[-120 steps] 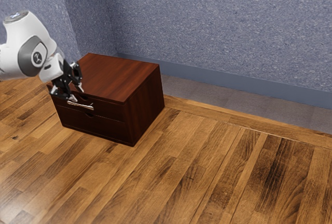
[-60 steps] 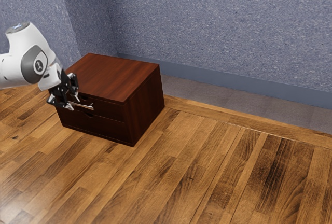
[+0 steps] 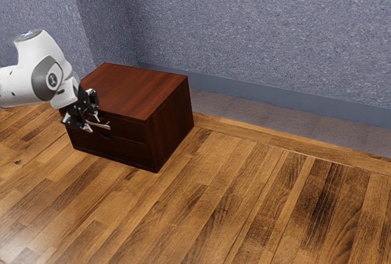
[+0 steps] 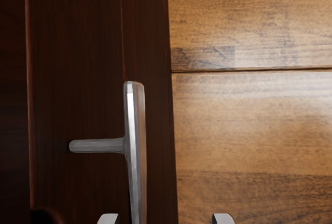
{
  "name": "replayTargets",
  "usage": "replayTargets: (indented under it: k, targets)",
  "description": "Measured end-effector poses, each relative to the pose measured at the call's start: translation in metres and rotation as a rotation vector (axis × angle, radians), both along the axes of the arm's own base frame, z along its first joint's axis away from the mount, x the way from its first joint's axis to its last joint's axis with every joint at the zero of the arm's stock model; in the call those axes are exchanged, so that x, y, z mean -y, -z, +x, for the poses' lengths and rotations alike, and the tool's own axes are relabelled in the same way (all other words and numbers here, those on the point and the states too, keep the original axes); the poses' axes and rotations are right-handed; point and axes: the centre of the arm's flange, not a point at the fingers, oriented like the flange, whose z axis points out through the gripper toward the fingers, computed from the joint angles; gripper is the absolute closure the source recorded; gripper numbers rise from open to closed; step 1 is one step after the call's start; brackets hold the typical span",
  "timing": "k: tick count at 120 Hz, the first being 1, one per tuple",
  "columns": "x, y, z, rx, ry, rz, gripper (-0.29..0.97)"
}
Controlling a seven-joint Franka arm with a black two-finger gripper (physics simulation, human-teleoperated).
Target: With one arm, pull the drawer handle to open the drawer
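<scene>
A dark wooden cabinet (image 3: 137, 90) with two drawers stands on the plank floor. The top drawer (image 3: 125, 128) carries a silver bar handle (image 3: 99, 125) and looks flush with the cabinet front. My black gripper (image 3: 83, 120) is at the handle's end toward the exterior view's left, level with the bar. In the wrist view the handle (image 4: 135, 151) runs close in front of the hand on its post, against the drawer front (image 4: 78, 79). Two fingertips (image 4: 108, 218) stand far apart with the bar between them, nearer one of them. The gripper is open.
The lower drawer (image 3: 110, 146) sits beneath the top one. Blue-grey walls (image 3: 256, 25) meet in a corner behind the cabinet. Wooden floor (image 3: 244, 203) stretches wide toward the exterior view's right and front.
My hand has dropped from above the cabinet's front edge to the level of the handle and closed in on the bar. The drawer has not moved.
</scene>
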Motion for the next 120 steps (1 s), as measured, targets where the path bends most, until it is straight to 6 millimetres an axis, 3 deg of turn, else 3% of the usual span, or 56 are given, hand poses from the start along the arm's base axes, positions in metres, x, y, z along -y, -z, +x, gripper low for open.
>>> replayTargets:
  k: [24, 54, 90, 120]
  targets:
    - [0.007, 0.002, 0.003, -0.002, 0.017, 0.001, 0.52]
    - [-0.002, 0.003, 0.001, -0.002, 0.001, -0.002, 0.53]
    - [-0.005, 0.002, -0.002, 0.008, -0.016, -0.017, 0.65]
    - [-0.001, 0.008, -0.014, -0.009, -0.016, -0.031, 0.68]
